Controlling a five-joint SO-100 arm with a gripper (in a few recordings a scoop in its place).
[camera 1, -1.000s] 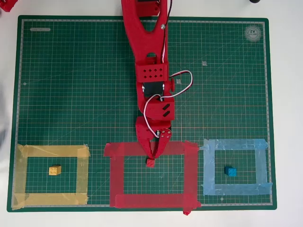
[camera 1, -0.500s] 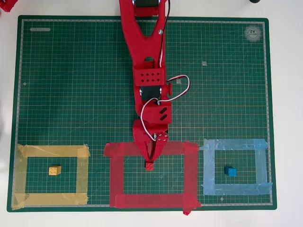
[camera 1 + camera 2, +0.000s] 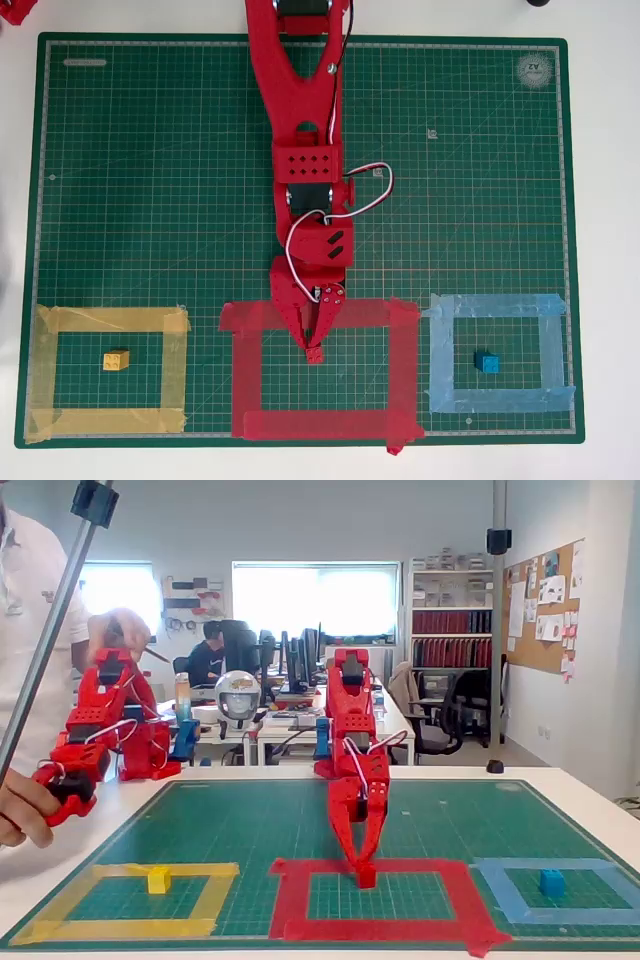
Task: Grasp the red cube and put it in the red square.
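Red cube inside red frame

Red jaws point(image 3: 313, 343) are shut at the red cube point(image 3: 315, 354) just inside the red square point(image 3: 320, 428), near its top strip. Yellow cube point(image 3: 116, 360) and blue cube point(image 3: 488, 363) sit well apart in their own frames.

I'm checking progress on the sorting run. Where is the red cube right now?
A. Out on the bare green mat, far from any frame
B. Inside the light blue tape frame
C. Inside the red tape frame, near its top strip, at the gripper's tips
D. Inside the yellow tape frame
C: in the overhead view the red cube sits just inside the red square, below its top strip, at the tips of the gripper.
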